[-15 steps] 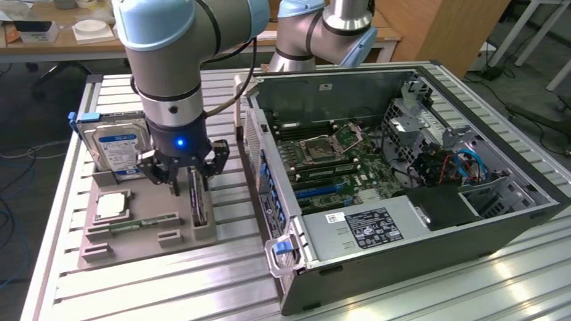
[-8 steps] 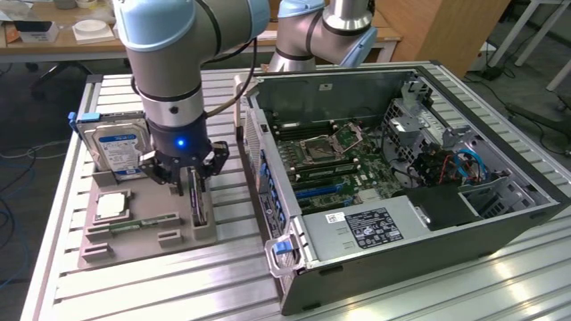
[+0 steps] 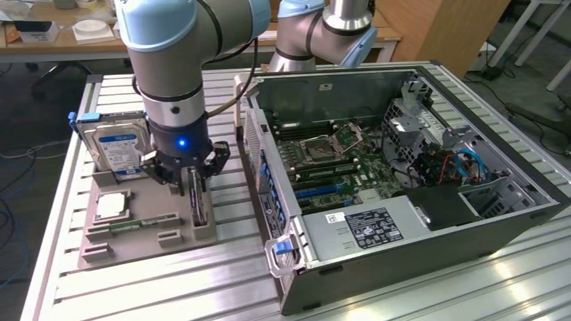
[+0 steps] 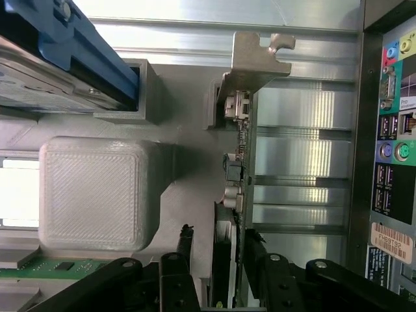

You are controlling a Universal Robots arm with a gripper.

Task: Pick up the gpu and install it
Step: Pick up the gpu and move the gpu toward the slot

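Observation:
The gpu (image 3: 198,206) stands on edge in a slot of the grey parts holder (image 3: 134,249), a dark card with a silver end bracket (image 4: 257,58). My gripper (image 3: 194,182) reaches straight down over it. In the wrist view the gpu (image 4: 236,149) runs between the two black fingers (image 4: 186,246), and my gripper (image 4: 221,239) is still partly open around its near end, one finger on each side. The card still rests in the holder. The open computer case (image 3: 499,200) lies beside it on the exterior view's right, its motherboard (image 3: 344,167) exposed.
A hard drive (image 3: 116,144) with a blue-white label stands upright in the holder just beside my gripper. A processor (image 3: 111,204) and a green memory stick (image 3: 143,224) lie in the holder too. The case's rear panel (image 4: 393,130) is close by. A second arm (image 3: 321,27) stands behind the case.

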